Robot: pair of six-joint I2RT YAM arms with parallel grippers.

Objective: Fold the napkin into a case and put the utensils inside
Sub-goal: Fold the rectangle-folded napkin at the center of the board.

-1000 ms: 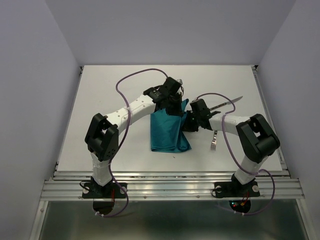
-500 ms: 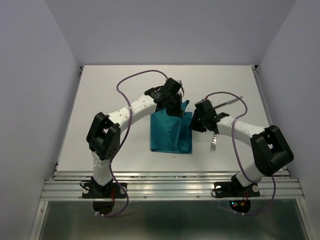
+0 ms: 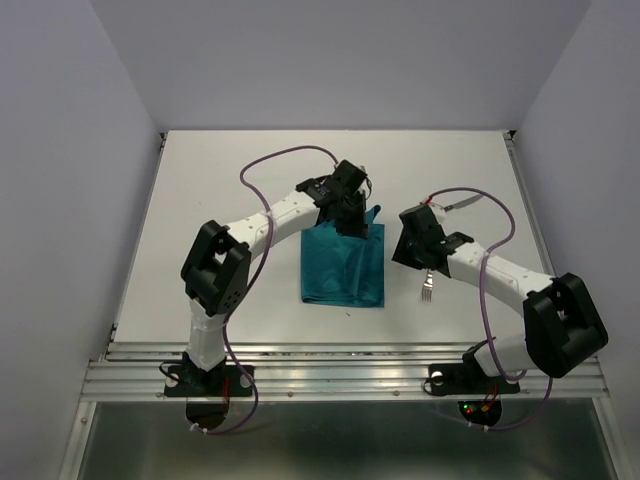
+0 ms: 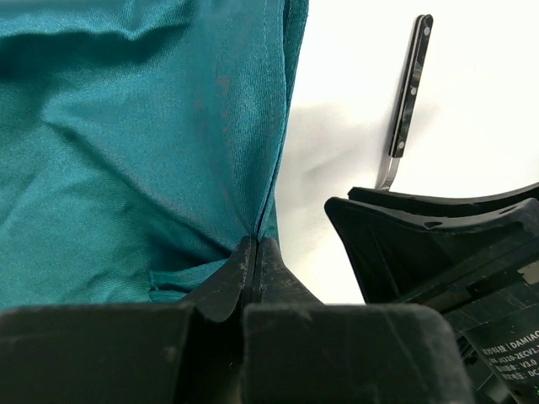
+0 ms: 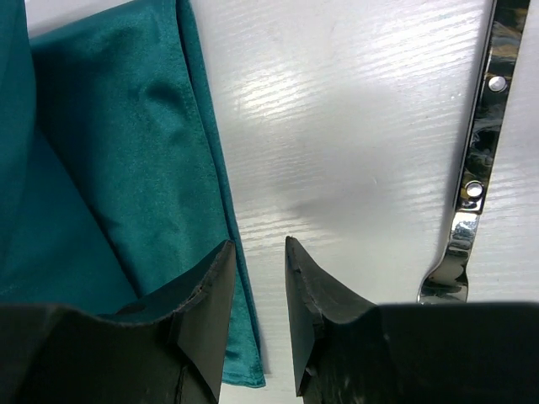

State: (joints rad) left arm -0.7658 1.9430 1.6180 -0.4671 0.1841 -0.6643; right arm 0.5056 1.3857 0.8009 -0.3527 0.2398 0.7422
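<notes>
The teal napkin (image 3: 340,270) lies folded into a tall rectangle mid-table. My left gripper (image 3: 355,218) is shut on its far right corner, the jaws pinching the cloth edge (image 4: 255,246) with the napkin (image 4: 126,151) spread to their left. My right gripper (image 3: 405,242) stands open just right of the napkin; in its wrist view the jaws (image 5: 257,248) hold only bare table, and the napkin (image 5: 101,151) edge runs under the left finger. The fork (image 3: 428,286) lies near the right arm. The knife (image 3: 458,204) is partly hidden by that arm.
The white table (image 3: 230,200) ends in a metal rail at the near edge, with grey walls on three sides. Purple cables loop over both arms. The right gripper's black body (image 4: 438,244) sits close beside the left gripper.
My right gripper has opened, let go of the napkin's right edge and drawn back to the right. The left gripper still holds the corner, slightly lower.
</notes>
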